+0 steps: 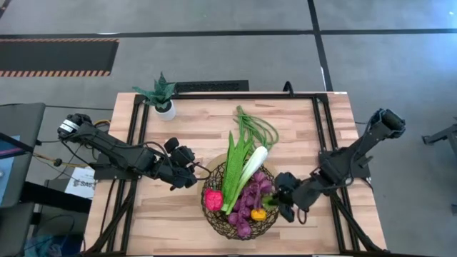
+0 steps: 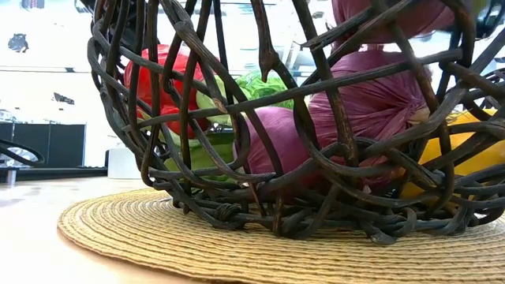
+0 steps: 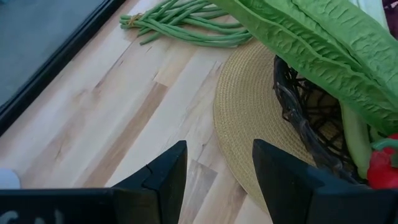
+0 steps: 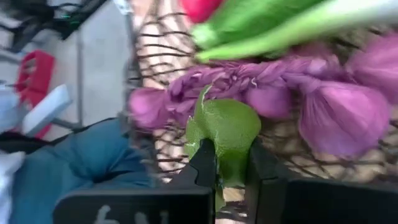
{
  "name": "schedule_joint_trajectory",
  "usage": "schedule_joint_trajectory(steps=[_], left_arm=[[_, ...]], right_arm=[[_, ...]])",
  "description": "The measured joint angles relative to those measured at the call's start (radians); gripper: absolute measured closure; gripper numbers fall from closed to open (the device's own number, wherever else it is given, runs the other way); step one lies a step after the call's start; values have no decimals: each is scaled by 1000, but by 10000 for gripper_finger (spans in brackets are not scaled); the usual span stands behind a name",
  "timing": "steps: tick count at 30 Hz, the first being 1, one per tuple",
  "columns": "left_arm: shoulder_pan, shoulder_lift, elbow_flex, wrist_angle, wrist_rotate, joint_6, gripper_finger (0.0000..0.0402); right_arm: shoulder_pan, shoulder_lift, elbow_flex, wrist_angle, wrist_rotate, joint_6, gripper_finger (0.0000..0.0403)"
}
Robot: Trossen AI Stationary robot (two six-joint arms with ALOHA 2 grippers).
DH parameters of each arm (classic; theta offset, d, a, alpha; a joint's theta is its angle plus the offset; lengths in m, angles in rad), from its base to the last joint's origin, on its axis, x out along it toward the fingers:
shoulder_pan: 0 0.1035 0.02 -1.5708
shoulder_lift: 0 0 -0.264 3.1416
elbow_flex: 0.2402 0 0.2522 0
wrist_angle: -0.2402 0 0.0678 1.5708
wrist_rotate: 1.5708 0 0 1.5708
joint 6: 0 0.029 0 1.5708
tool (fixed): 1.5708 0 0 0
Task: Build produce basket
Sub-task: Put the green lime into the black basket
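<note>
Green pepper pinched in right gripper (image 4: 231, 163) over basket (image 1: 218, 214); left gripper (image 3: 216, 167) spread beside it

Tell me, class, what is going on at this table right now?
A two-armed robot is filling a woven wire basket with produce. The right gripper is shut on a green pepper and holds it over the basket's right side, above the purple onion bunch. The left gripper is open and empty, beside the basket's left edge. A red pepper, leek, leafy stalk and yellow pepper are already in; the green beans lie on the table.
</note>
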Motion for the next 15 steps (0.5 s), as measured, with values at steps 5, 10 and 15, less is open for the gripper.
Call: schedule_joint_trajectory(steps=[5,10,15], left_arm=[[0,0,0,0,8,-9,230],[0,0,0,0,15,-10,230],[0,0,0,0,15,-18,230]], right_arm=[[35,0,26,102,1,-129,369],[52,-1,111,108,1,-282,369],[49,1,157,110,7,-351,369]])
